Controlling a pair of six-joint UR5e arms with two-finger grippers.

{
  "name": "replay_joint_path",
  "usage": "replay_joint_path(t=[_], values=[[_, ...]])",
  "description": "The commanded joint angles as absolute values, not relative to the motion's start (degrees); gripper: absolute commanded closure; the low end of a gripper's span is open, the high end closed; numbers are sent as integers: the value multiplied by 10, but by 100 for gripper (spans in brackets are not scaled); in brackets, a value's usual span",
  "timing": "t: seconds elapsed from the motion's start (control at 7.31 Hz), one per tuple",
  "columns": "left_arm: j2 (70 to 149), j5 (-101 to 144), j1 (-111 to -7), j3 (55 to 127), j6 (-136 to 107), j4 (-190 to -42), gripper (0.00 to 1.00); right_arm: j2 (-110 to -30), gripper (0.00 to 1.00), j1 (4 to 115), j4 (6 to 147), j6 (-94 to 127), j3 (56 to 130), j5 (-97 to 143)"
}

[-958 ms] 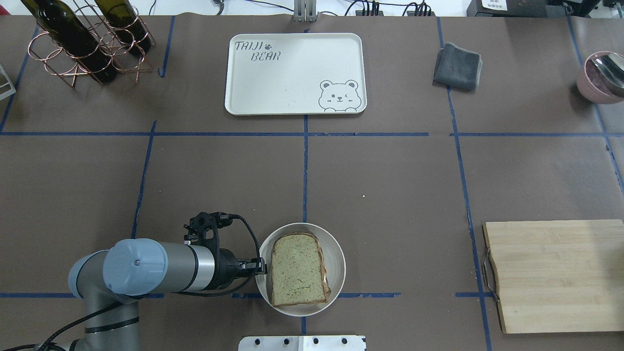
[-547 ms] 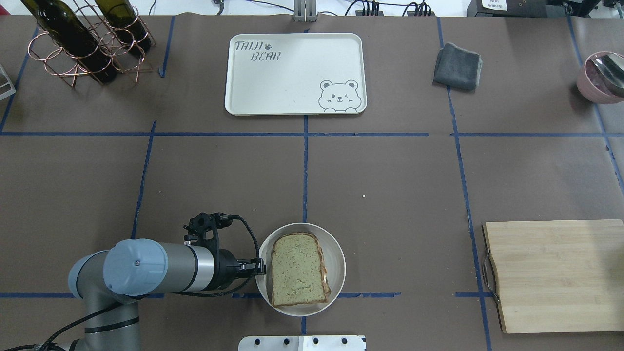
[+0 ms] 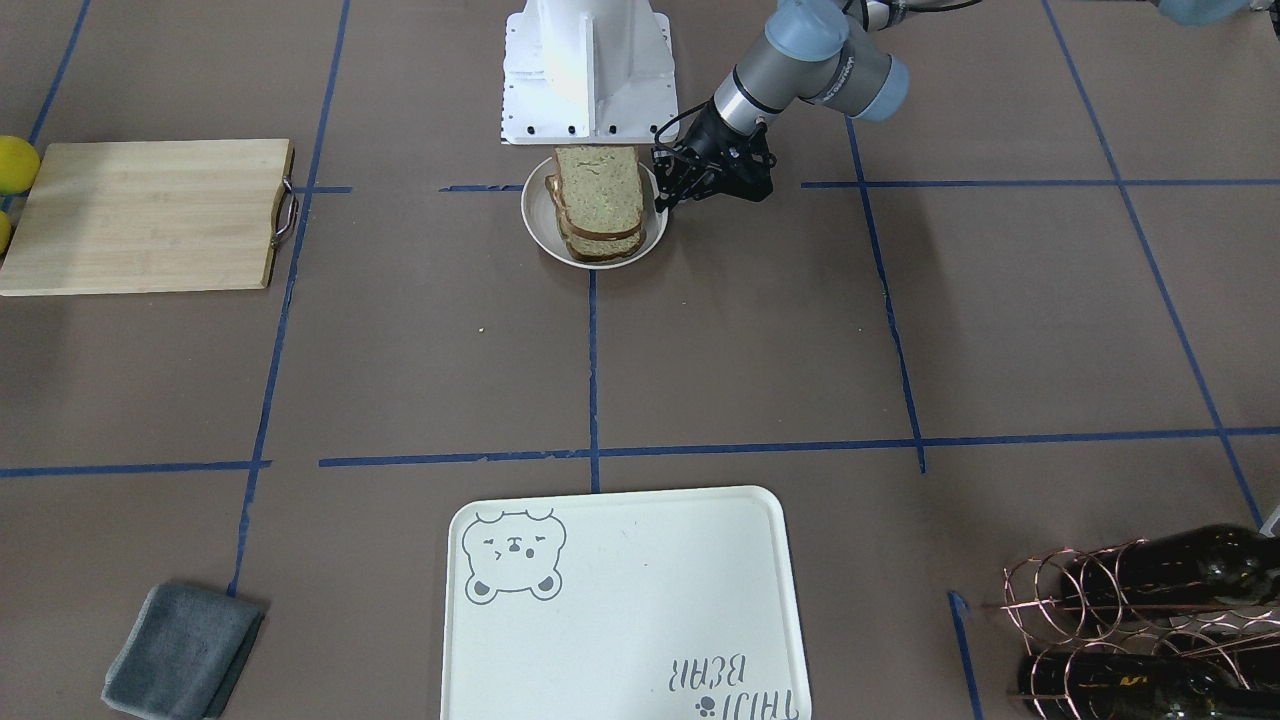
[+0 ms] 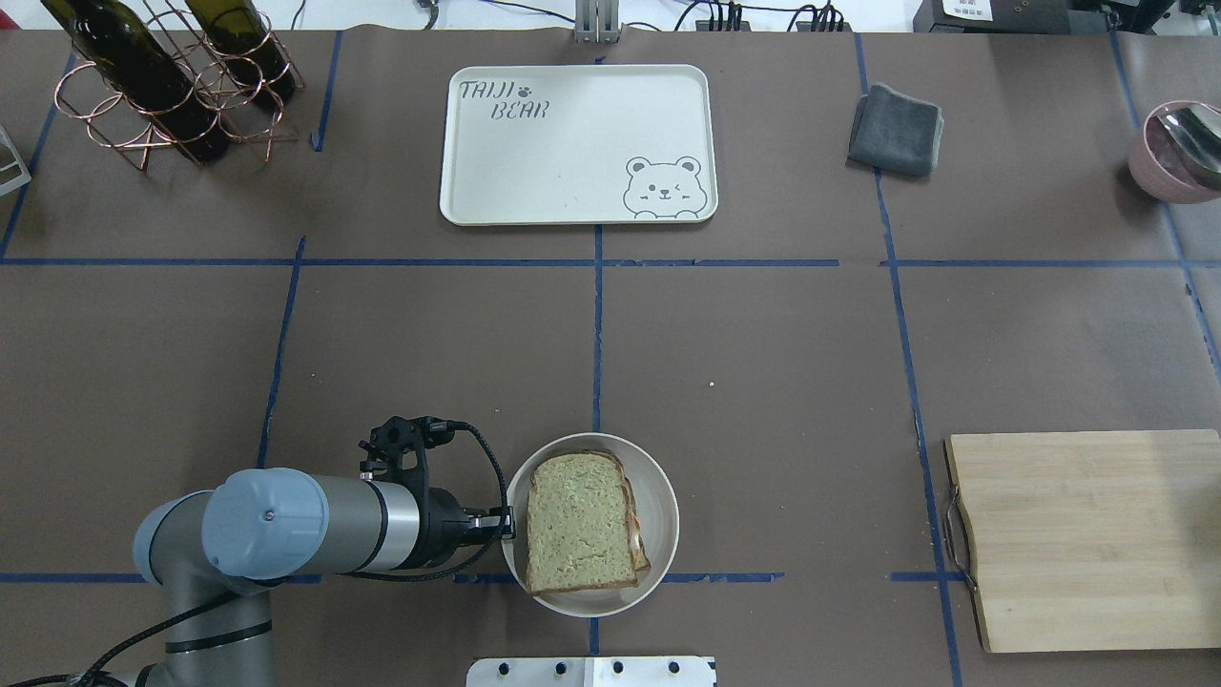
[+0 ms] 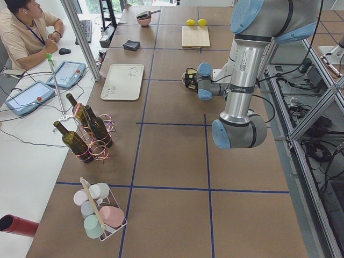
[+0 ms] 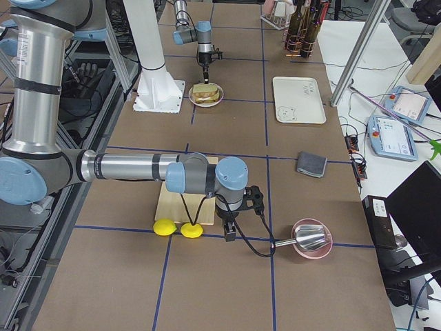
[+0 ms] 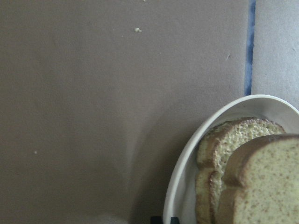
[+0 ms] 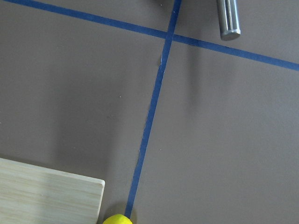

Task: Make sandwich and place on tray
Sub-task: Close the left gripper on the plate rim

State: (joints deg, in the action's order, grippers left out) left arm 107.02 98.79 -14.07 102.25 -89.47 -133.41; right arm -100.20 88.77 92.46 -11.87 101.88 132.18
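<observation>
Sandwich (image 4: pixel 578 525) location: in bowl (image 4: pixel 660 489) at table's near edge by robot base, well apart from tray (image 4: pixel 572 143) on far side. Left gripper (image 4: pixel 508 523) logged as clamped on bowl's left rim. Right gripper (image 6: pixel 229 234) low over table beside cutting board (image 6: pixel 172 204); cannot tell whether parted or closed.

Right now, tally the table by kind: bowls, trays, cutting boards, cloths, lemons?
bowls: 2 (white bowl, pink bowl)
tray: 1
cutting board: 1
cloth: 1
lemons: 2
total: 7
</observation>
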Motion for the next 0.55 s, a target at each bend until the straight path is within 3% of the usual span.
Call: replay_joint_path(t=[0.0, 0.41], values=[[1070, 988, -141, 1026, -895, -1334, 100, -1002, 0, 888, 925, -119, 1019, 1322], [1070, 995, -152, 1049, -894, -1328, 100, -1002, 0, 888, 925, -119, 1019, 1322]])
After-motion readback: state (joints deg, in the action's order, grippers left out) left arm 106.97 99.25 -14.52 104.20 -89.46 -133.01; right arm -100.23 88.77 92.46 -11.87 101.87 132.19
